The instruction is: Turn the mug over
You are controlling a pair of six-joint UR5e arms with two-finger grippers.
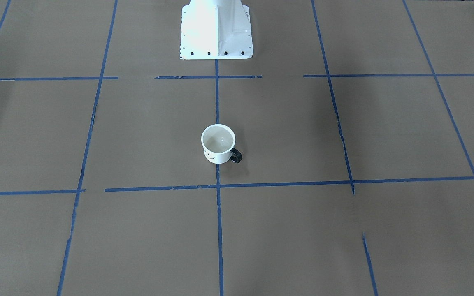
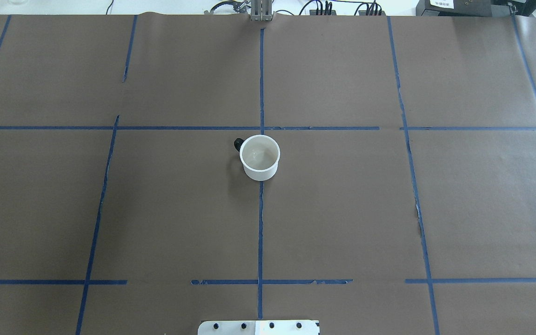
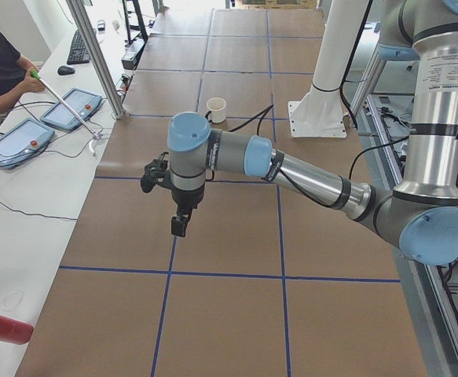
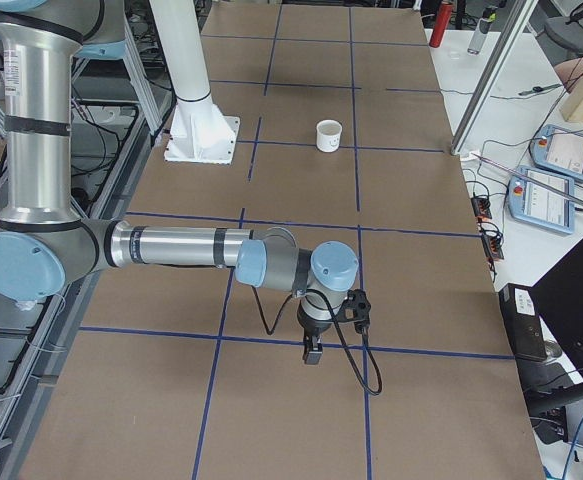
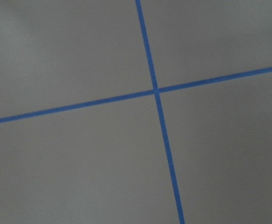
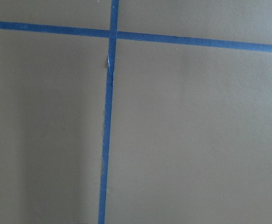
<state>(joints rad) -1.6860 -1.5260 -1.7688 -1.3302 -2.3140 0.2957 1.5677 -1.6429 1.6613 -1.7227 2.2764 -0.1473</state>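
The small white mug stands upright, opening up, on the brown paper near the table's middle. A bit of the black smiley face shows on its side, and its dark handle points to the right in the front-facing view. It also shows in the overhead view, the left view and the right view. My left gripper hangs above the table's left end, far from the mug. My right gripper hangs above the right end, also far from it. I cannot tell whether either is open or shut. Both wrist views show only paper and blue tape.
Blue tape lines grid the brown paper. The white robot pedestal stands at the table's back middle. Teach pendants and a metal post stand on the operators' side, where a person sits. A red bottle stands there.
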